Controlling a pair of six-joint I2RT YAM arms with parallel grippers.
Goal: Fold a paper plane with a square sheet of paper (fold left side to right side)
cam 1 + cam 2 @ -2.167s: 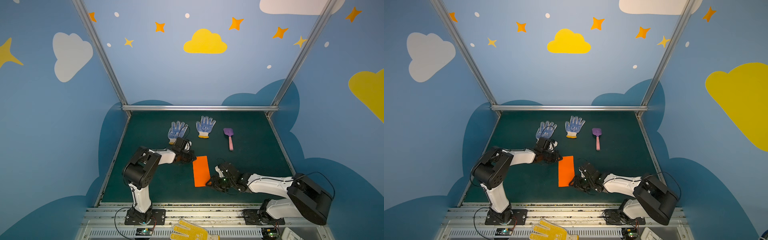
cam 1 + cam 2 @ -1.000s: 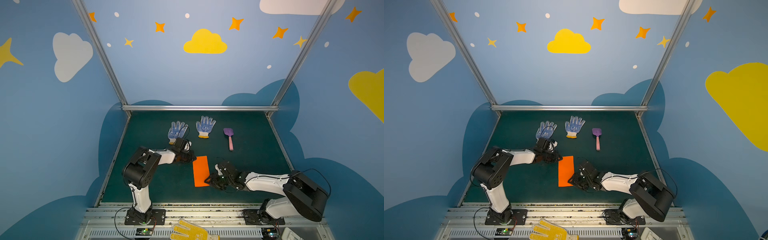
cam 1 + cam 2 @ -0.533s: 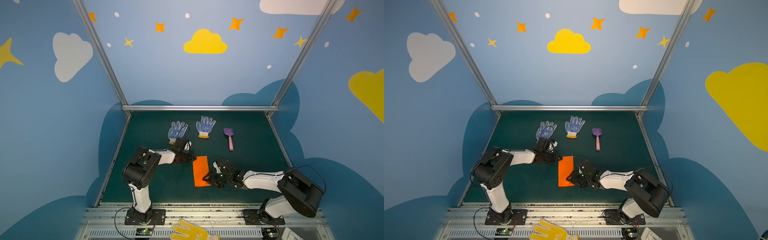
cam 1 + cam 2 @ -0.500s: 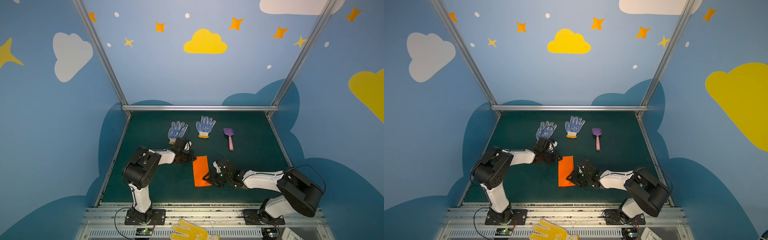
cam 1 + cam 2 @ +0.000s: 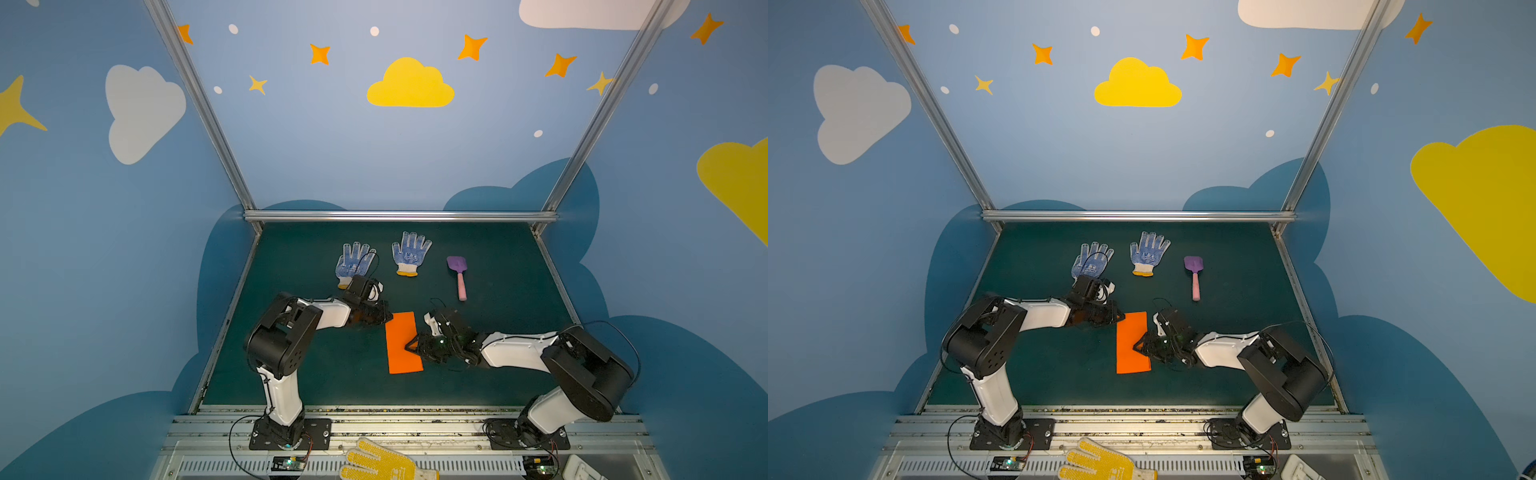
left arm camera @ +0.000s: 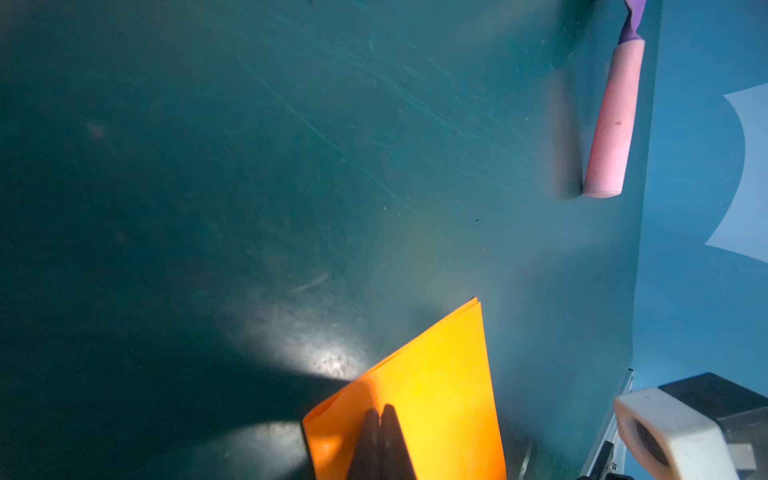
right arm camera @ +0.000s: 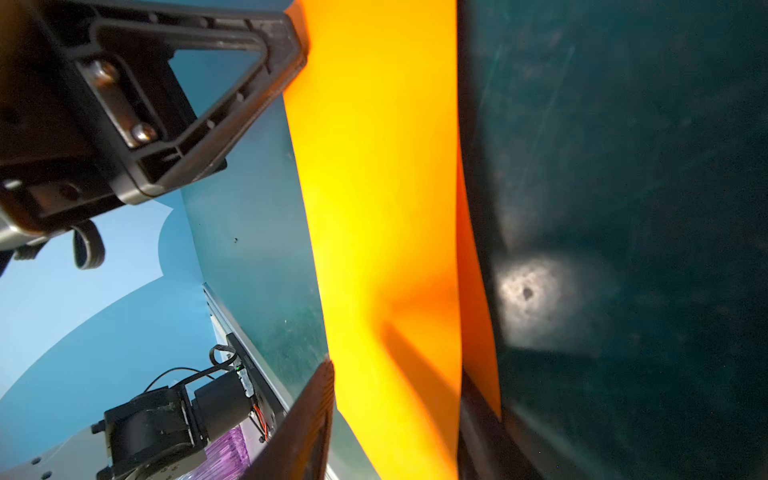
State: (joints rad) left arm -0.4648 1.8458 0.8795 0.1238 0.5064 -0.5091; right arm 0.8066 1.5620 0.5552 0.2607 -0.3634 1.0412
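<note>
The square sheet of paper (image 5: 401,343) (image 5: 1133,343) is bright orange. It lies on the green mat folded in two as an upright rectangle. No paper plane is in view. My left gripper (image 5: 385,319) (image 6: 380,411) is shut, and its tips rest on the sheet's far left corner. My right gripper (image 5: 411,347) (image 5: 1139,347) reaches over the sheet's right edge at mid-length. In the right wrist view its jaws (image 7: 397,374) stand apart, with the upper layer of the sheet (image 7: 374,187) running between them. The lower layer shows beside the finger (image 7: 478,436).
Two blue-dotted gloves (image 5: 353,262) (image 5: 409,253) lie at the back of the mat. A purple-and-pink toy shovel (image 5: 458,274) (image 6: 613,120) lies to their right. A yellow glove (image 5: 382,461) sits on the front rail, off the mat.
My right gripper has slid forward from beside the sheet's near right corner along its right edge, and its jaws have narrowed a little. The left arm and the sheet have stayed put.
</note>
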